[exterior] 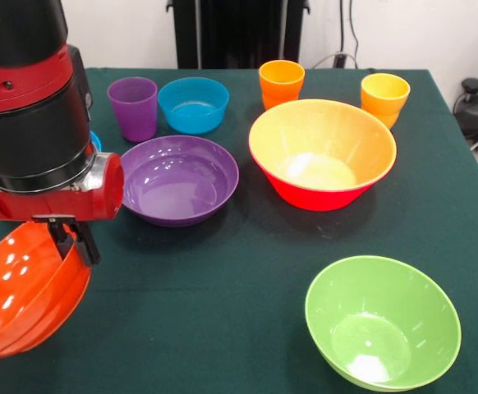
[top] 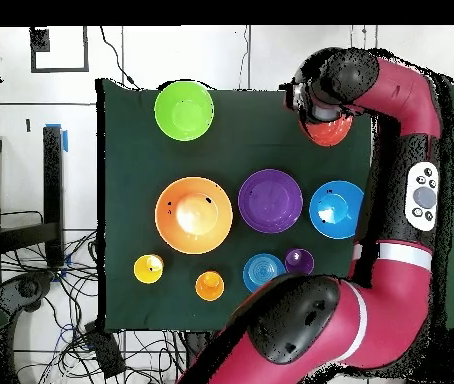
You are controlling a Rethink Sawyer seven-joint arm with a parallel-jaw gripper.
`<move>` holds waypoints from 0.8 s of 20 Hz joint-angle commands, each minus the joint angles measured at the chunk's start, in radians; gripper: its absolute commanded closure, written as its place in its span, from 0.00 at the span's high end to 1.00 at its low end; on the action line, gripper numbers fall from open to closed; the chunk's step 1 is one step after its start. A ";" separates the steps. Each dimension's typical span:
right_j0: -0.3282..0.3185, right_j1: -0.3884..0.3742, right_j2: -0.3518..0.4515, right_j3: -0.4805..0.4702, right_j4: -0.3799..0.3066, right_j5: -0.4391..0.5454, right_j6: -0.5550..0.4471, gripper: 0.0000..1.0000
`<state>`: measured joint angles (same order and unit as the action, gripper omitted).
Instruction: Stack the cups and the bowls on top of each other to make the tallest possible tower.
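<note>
Nearest, a glossy green plastic bowl (exterior: 383, 322) sits untouched. Beside it, the gripper (exterior: 68, 238) seems clamped on a tilted red-orange bowl's (exterior: 21, 300) rim, lifted at the table edge. Next: carry it onto another bowl, perhaps the purple bowl (exterior: 179, 179).

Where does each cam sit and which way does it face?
Front view: across the table, facing the robot; shows the arm's wrist and the gripper holding a tilted red-orange bowl.
Overhead view: above the table, looking straight down; shows the whole red and black arm curving round the table's right side.
Shared: green bowl, purple bowl, large orange bowl.
</note>
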<state>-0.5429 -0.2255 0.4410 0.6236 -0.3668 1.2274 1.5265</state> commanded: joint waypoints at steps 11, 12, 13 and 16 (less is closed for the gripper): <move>0.037 -0.236 -0.014 0.245 0.026 0.138 -0.131 0.00; 0.040 -0.248 -0.013 0.249 0.026 0.142 -0.127 0.00; 0.041 -0.258 -0.010 0.252 0.029 0.145 -0.124 0.00; 0.043 -0.264 -0.007 0.243 0.026 0.156 -0.121 0.00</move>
<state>-0.5386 -0.3956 0.4403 0.7699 -0.3348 1.2735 1.5265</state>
